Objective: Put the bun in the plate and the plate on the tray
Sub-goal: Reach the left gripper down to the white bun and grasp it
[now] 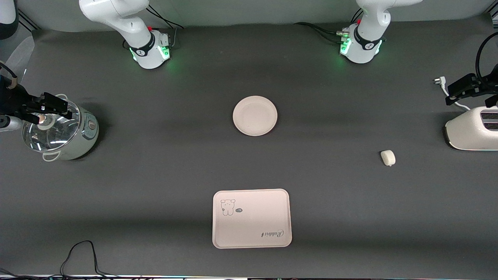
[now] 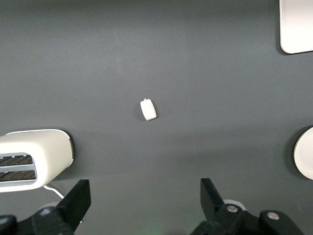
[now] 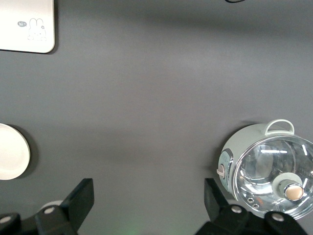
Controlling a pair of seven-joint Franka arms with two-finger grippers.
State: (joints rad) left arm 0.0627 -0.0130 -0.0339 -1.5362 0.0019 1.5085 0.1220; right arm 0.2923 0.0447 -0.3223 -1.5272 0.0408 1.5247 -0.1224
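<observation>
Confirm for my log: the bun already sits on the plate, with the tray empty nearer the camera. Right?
Not quite. The front view shows the bun lying on the table toward the left arm's end, apart from the empty plate. The tray is empty, nearer the camera.

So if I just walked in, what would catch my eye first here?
Probably the pale things on the dark table: a round plate mid-table, a rabbit tray nearer the front camera, and a tiny bun lying alone toward the left arm's end. A glass-lidded pot and a white toaster bookend the table.
</observation>
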